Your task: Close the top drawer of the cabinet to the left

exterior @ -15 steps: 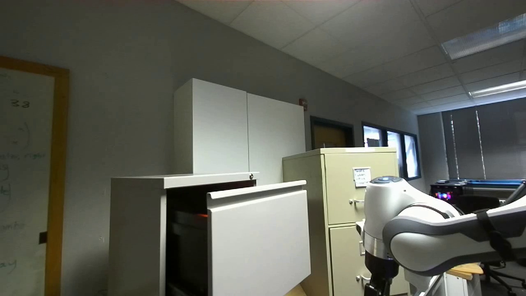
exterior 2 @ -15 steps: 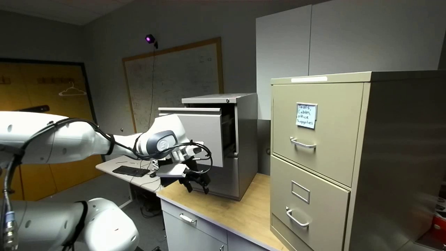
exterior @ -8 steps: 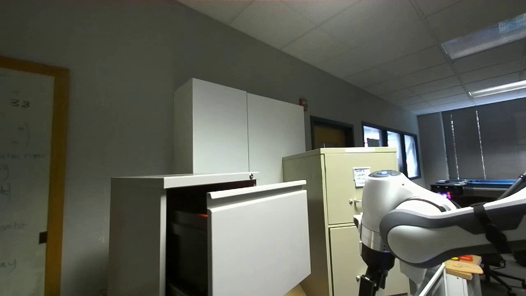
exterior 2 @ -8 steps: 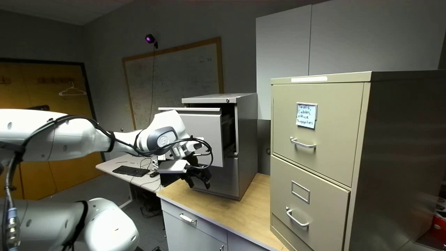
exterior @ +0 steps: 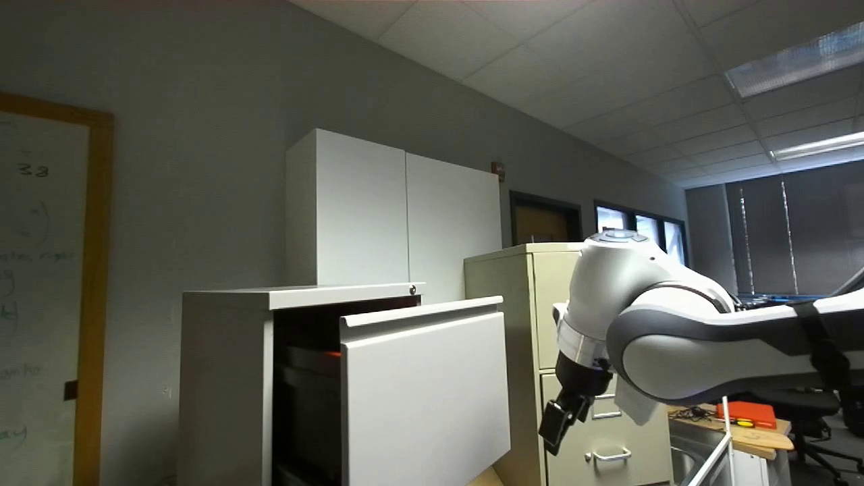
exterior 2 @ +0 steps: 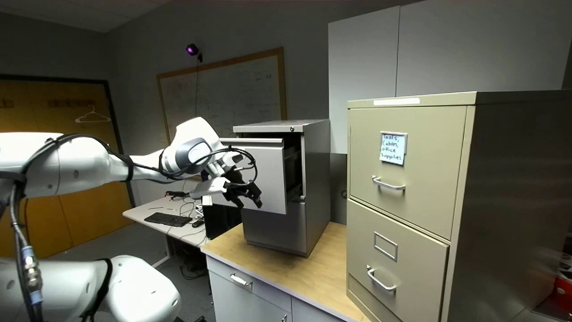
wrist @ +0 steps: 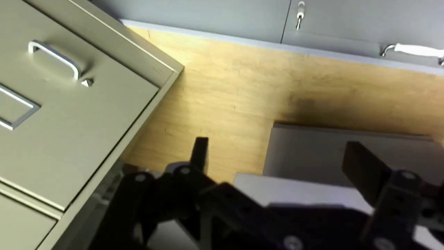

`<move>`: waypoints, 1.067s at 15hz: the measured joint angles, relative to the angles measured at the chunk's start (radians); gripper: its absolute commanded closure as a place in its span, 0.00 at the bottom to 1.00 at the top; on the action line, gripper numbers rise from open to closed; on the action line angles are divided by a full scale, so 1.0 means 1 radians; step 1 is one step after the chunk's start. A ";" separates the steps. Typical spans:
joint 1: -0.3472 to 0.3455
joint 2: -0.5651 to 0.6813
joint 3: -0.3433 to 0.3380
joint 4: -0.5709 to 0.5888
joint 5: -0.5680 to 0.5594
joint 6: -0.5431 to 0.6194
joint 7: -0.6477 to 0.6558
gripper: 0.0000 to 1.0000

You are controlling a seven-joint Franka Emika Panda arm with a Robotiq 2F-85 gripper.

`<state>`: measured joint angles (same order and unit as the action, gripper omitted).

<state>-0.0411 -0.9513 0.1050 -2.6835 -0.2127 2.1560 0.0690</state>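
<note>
Top drawer [exterior: 425, 395], smooth, pale, flat-fronted, open.

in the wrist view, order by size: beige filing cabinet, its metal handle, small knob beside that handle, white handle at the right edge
1. Beige filing cabinet
2. Metal handle and white handle: look about alike, so not ranked
3. Small knob

white top drawer [exterior: 426, 398], beige filing cabinet [exterior 2: 440, 201]

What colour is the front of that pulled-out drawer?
The top drawer has a plain white to pale grey front, shown best in an exterior view.
</note>
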 measured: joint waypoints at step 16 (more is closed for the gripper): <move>-0.093 0.121 0.255 0.234 0.018 0.467 0.301 1.00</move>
<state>-0.1337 -0.8298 0.3603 -2.4490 -0.1950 2.6228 0.3705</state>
